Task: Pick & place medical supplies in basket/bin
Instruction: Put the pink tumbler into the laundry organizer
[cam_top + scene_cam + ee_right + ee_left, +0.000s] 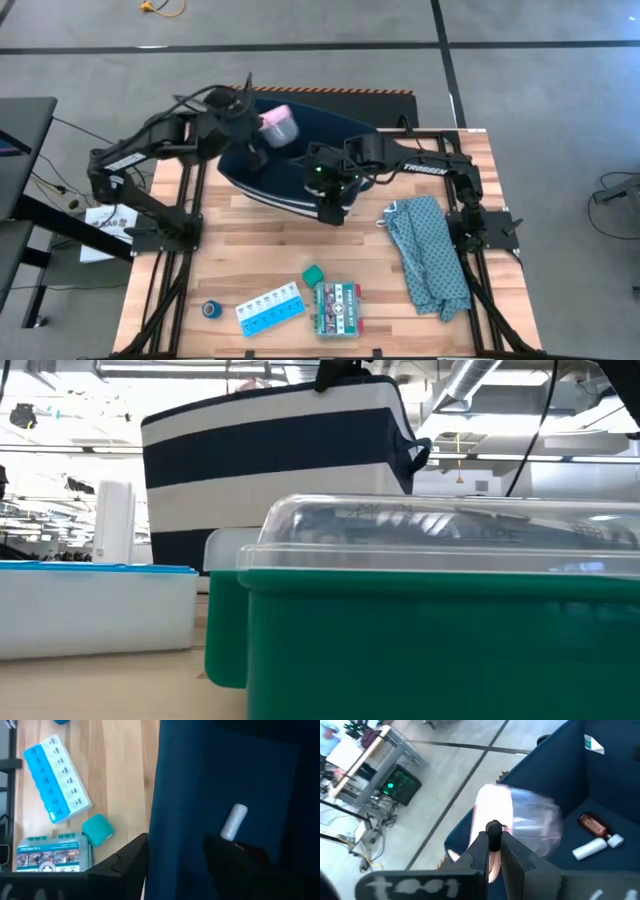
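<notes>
The navy bin stands at the table's far middle, and its striped wall shows in the low view. My left gripper is shut on the pink roll in clear wrap, above the bin's far left part. My right gripper is open. One finger stands outside the bin's near wall and the other inside it. A brown bottle and a white tube lie on the bin's floor. My left gripper pinches the pink roll between its two shut fingers, at the near side of its wrapped body. The roll is lifted clear and hangs over the bin's opening; the fingers themselves hide the exact spot.
On the table's near part lie a blue tape roll, a light-blue pill organizer, a teal roll and a green-red flat box. A patterned teal cloth lies at the right. Bare wood shows between the bin and these items.
</notes>
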Robot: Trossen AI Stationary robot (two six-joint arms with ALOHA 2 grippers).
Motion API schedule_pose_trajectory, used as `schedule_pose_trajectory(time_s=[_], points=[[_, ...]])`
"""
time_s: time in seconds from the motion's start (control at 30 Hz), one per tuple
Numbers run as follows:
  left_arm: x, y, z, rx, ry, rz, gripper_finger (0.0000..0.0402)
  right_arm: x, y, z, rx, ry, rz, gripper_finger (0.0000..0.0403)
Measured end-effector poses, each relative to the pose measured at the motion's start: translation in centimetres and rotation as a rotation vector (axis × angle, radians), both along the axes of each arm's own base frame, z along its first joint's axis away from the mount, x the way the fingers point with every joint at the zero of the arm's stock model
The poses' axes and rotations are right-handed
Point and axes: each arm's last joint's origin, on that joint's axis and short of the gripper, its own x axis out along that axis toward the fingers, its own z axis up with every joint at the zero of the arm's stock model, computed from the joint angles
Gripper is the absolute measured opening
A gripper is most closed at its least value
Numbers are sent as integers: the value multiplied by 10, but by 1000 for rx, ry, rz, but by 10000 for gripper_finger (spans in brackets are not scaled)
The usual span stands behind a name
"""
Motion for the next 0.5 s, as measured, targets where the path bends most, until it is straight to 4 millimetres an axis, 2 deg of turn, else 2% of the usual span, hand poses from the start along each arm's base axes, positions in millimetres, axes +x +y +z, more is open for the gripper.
schedule_pose_trajectory(time_s=[0.1, 0.2, 0.37, 0.5], points=[[9, 19, -13, -62, 10, -32, 7, -3, 3, 10, 22, -30, 18, 180], [21, 36, -32, -123, 7, -82, 8, -10, 8, 31, 30, -104, 40, 182], [28, 69, -80, -225, 86, -57, 9, -33, 20, 68, 10, -252, 101, 182], [30, 88, -122, -306, 140, -41, 9, -54, 31, 88, 16, -308, 127, 180]])
